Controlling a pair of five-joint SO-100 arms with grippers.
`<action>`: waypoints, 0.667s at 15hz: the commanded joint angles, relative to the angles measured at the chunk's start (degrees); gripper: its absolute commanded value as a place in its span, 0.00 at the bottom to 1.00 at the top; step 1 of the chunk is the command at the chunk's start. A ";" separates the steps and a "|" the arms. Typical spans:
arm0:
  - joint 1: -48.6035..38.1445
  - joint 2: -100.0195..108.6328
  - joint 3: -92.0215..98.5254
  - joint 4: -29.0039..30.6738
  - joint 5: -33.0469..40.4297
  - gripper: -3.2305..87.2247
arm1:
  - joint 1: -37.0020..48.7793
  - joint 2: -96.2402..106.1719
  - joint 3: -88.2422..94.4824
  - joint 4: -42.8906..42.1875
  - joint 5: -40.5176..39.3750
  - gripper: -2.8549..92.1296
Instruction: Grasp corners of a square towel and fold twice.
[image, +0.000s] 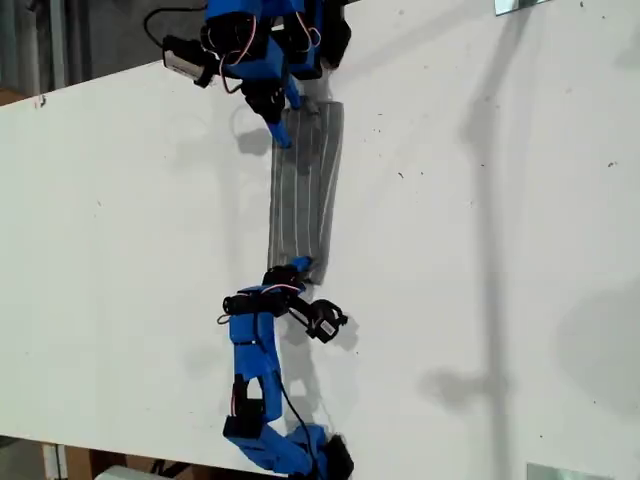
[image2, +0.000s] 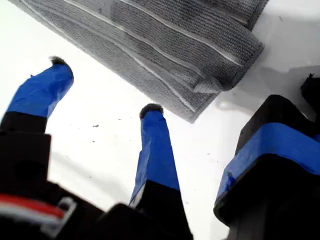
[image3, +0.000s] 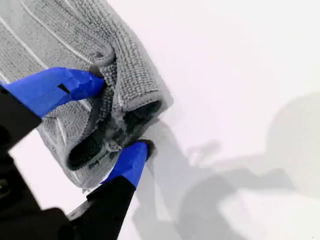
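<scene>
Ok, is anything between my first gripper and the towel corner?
Nothing visible: only bare table lies between my first gripper, jaws open, and the nearest corner of the towel.

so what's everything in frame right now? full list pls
towel: 1, grey with white pinstripes, folded into a narrow strip on the table between the two arms.
table: 1, white, fills most of the exterior view.
pale objects: 2, cut off at the exterior view's top right and bottom right edges; cannot tell what they are.
arms: 2, blue and black, one at the exterior view's top, one at its bottom.
my first pincer: blue-taped fingers, open, over bare table beside a towel corner, not touching it.
my second pincer: blue-taped fingers, closed on a bunched end of the towel.
</scene>
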 joint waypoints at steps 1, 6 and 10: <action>-0.53 0.88 -2.64 -0.26 -2.02 0.18 | -0.88 0.18 -0.53 -0.70 0.53 0.35; -1.93 0.70 -1.41 4.31 -5.10 0.03 | -1.93 -0.18 -0.62 -0.97 1.23 0.35; -1.93 2.02 2.55 5.98 -8.00 0.03 | -2.11 -0.18 -0.44 -1.05 1.76 0.34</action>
